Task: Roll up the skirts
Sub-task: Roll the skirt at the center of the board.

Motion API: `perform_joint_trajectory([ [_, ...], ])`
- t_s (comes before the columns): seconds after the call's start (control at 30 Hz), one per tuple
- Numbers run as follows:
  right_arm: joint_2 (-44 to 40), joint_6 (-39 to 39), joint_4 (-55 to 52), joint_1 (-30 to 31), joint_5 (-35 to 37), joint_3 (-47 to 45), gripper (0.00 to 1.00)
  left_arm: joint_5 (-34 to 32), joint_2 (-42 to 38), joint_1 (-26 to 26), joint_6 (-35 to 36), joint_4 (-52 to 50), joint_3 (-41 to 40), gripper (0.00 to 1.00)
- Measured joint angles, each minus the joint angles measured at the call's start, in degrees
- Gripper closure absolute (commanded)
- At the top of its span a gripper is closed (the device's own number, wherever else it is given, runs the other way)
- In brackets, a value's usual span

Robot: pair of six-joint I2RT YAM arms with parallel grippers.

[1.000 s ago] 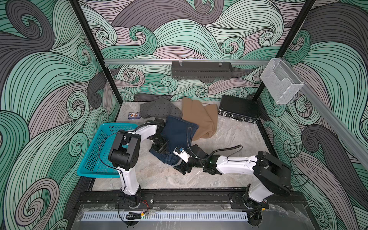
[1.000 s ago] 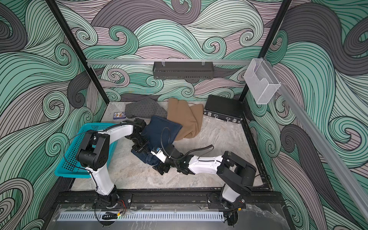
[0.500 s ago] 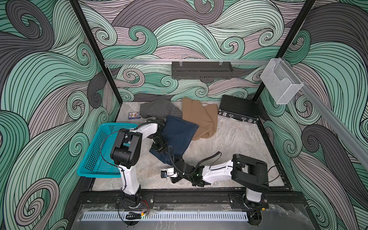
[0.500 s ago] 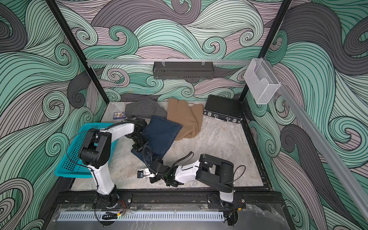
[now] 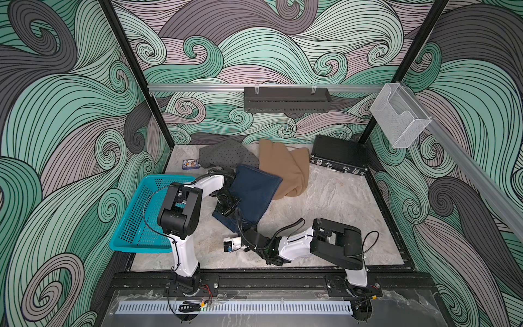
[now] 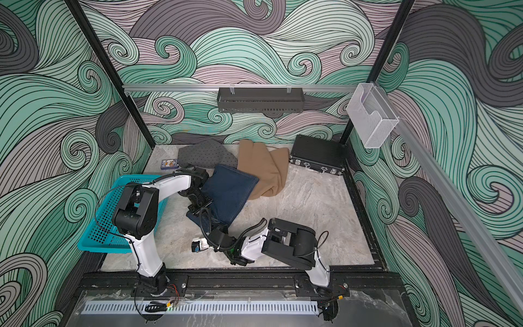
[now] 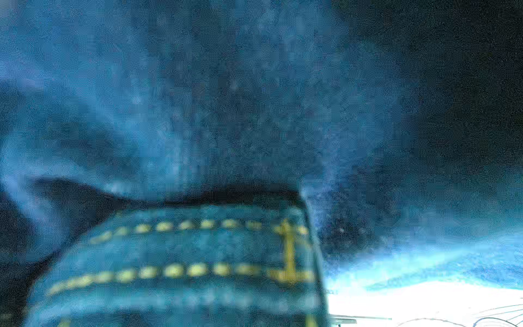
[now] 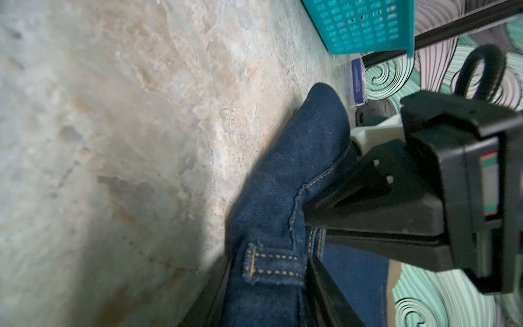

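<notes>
Two arms reach in from the near rail, and both meet at one garment. Nearest me, the right gripper [image 8: 267,262] straddles the belt-looped waistband of the denim skirt [image 5: 254,192]. Only the right wrist view shows its jaws, one on each side of the cloth, and I cannot tell whether they pinch it. That same view shows the left gripper [image 8: 310,218] with its fingers pressed together on the skirt's stitched edge. In both top views it is just a dark shape at the skirt's left side. My left wrist view gives only blurred denim and yellow stitching.

Three skirts lie on the table [image 5: 334,203], all countable only from above. The denim one is nearest and overlaps one tan skirt [image 5: 283,170] behind it, with one grey dotted skirt [image 5: 223,154] farther left. One teal basket [image 5: 135,223] sits at the left edge, one small card box [image 5: 191,164] lies beyond it, and one black case [image 5: 338,154] is at the far right.
</notes>
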Motion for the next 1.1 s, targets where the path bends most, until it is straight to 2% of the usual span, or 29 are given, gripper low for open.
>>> perform_joint_trajectory([
  [0.1, -0.02, 2.93, -3.63, -0.63, -0.57, 2.01, 0.98, -0.5, 0.0, 0.11, 0.17, -0.02, 0.39, 0.8],
  [0.17, -0.31, 6.82, -6.32, -1.42, -2.08, 3.21, 1.0, -0.68, -0.02, 0.42, 0.74, 0.26, 1.01, 0.62],
  [0.27, -1.81, 13.11, -10.45, -3.17, -6.01, 4.22, 1.0, -0.98, -0.02, 1.18, 1.2, 0.35, 2.91, 0.44],
  [0.47, -5.38, 26.29, -20.98, -8.87, -17.27, 7.28, 1.0, -5.16, -1.44, 3.43, 2.51, -1.05, 10.4, 0.18],
  [0.63, -6.43, 39.71, -27.39, -15.87, -29.7, 9.66, 1.0, -9.6, -6.43, 5.49, 3.96, -1.81, 16.28, 0.12],
  [0.77, -6.43, 51.65, -28.55, -21.07, -39.93, 9.86, 1.0, -11.63, -12.66, 6.19, 4.66, -1.49, 15.26, 0.1],
  [0.97, -6.43, 72.35, -21.62, -27.28, -52.98, 5.92, 1.0, -10.47, -21.88, 5.7, 4.87, 3.48, 0.72, 0.08],
  [1.1, -5.73, 84.02, -16.31, -29.83, -58.88, 4.11, 1.0, -7.91, -22.82, 3.89, 3.87, 6.71, -8.07, 0.08],
])
